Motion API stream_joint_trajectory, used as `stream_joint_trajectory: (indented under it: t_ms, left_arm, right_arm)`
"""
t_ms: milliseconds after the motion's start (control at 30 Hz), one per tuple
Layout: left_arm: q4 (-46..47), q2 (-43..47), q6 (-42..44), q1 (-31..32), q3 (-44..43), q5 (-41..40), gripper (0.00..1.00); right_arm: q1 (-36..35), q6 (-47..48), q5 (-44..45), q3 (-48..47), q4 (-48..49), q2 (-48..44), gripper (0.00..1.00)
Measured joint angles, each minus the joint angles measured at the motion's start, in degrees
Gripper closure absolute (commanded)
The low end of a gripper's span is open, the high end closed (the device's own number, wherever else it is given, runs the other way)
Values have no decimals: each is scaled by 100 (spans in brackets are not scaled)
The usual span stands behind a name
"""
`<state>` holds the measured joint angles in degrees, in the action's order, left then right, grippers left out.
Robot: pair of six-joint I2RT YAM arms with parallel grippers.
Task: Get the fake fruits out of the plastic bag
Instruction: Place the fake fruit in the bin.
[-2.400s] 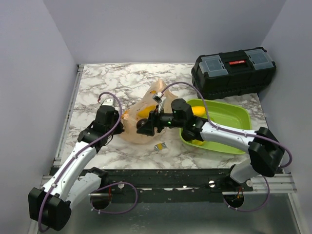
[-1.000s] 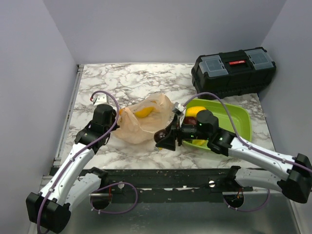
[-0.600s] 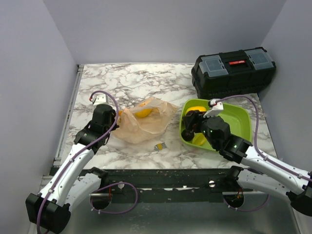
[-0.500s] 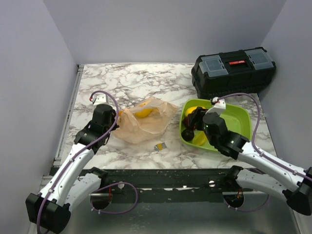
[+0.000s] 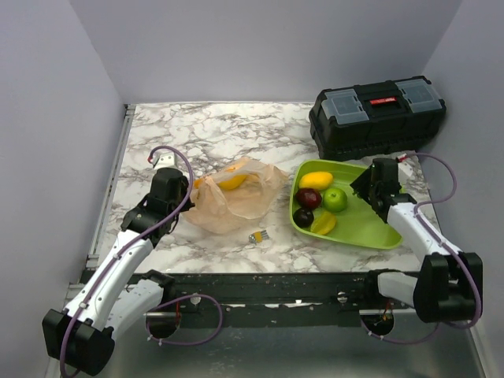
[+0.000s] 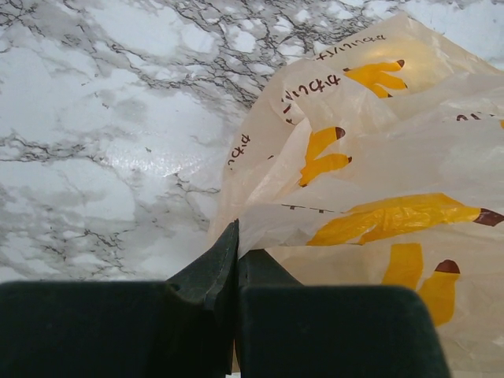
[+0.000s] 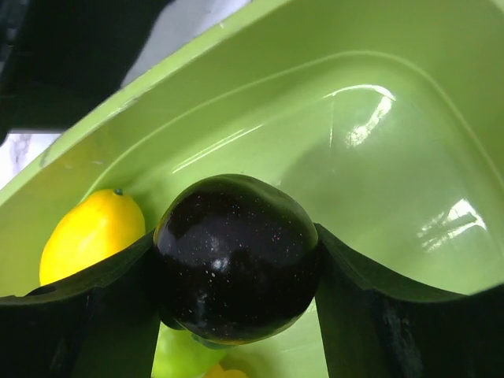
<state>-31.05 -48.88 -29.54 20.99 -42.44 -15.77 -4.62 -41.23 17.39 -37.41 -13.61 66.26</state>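
— Where are the fruits?

— One yellow fruit [image 5: 231, 181] shows through the bag [image 5: 240, 201], left of centre in the overhead view. Others lie close together in the left half of the tray [image 5: 370, 228], right of centre: a lemon [image 5: 316, 179] at the top, an apple [image 5: 335, 199] below it, two dark rounds [image 5: 308, 197] and a yellow-orange piece [image 5: 323, 224] lowest.

— And the bag?

— It lies crumpled on the marble table [image 5: 197, 134]. Its left edge is pinched by the left gripper [image 6: 237, 246] — in that wrist view the fingers are pressed together with the film caught between them.

— The right gripper [image 7: 236, 246]?

— In its wrist view a dark fruit [image 7: 236, 268] fills the gap, with both fingers against its sides, so it is gripped. The tray wall is behind it, the lemon is at lower left and the apple's green is at the bottom edge. Overhead, this gripper hangs over the tray's right side, close beside the pile. Its fingertips are too dark to make out there, and I cannot tell whether the gripped fruit is one of the two rounds.

— Anything in the way?

— A small clip [image 5: 257, 236] lies on the table just below the bag. A black toolbox [image 5: 378, 114] sits at upper right, near the tray's far rim but not touching it.
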Motion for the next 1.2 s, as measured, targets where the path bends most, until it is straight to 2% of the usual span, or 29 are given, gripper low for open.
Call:
stream_joint_trajectory:
  t_ms: [100,200,567,667,833,1200]
  left_arm:
    - [-2,-26,17,0,0,63,99]
    - [-2,-42,22,0,0,133,99]
    - [-2,-52,68,0,0,420,95]
    - [-2,-63,109,0,0,527,94]
    - [-7,-96,168,0,0,669,90]
    - [-33,-116,299,0,-9,1139,58]
  right_arm:
    - [332,-35,-505,0,173,413,97]
    - [356,-37,-946,0,367,745,89]
    - [356,-52,-1801,0,968,1187,36]
    - [356,-28,-1853,7,1060,1187,24]
    - [356,24,-1906,15,1115,1187,11]
    - [356,166,-2050,74,1119,1014,9]
